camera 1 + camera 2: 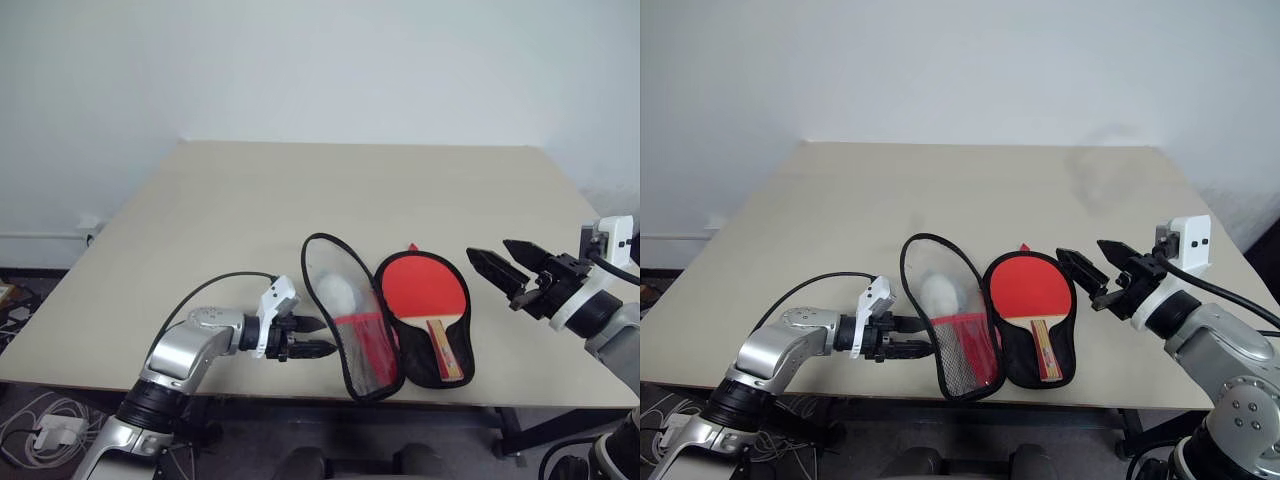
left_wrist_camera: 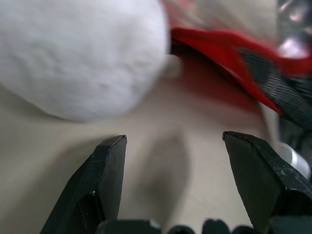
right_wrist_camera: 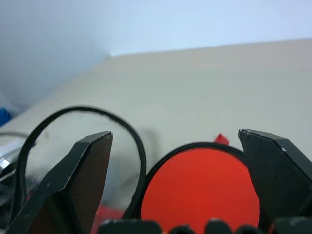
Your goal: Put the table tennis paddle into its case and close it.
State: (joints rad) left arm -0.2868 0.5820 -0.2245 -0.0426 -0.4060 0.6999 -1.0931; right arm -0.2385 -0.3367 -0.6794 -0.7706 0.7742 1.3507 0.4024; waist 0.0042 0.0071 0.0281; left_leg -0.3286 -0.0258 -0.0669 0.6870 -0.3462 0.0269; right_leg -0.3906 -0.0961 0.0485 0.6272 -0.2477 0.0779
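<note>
Left eye view: table tennis paddle (image 1: 428,292) handle points toward robot.

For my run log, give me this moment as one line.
paddle: lying in open case | clear flap: up | left gripper: open beside flap | right gripper: open, clear of paddle

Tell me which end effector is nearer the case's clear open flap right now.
Left. The left end effector sits open right beside the clear flap of the case, at its outer edge. The right end effector is open too, raised beyond the paddle, on the case's far side.
</note>
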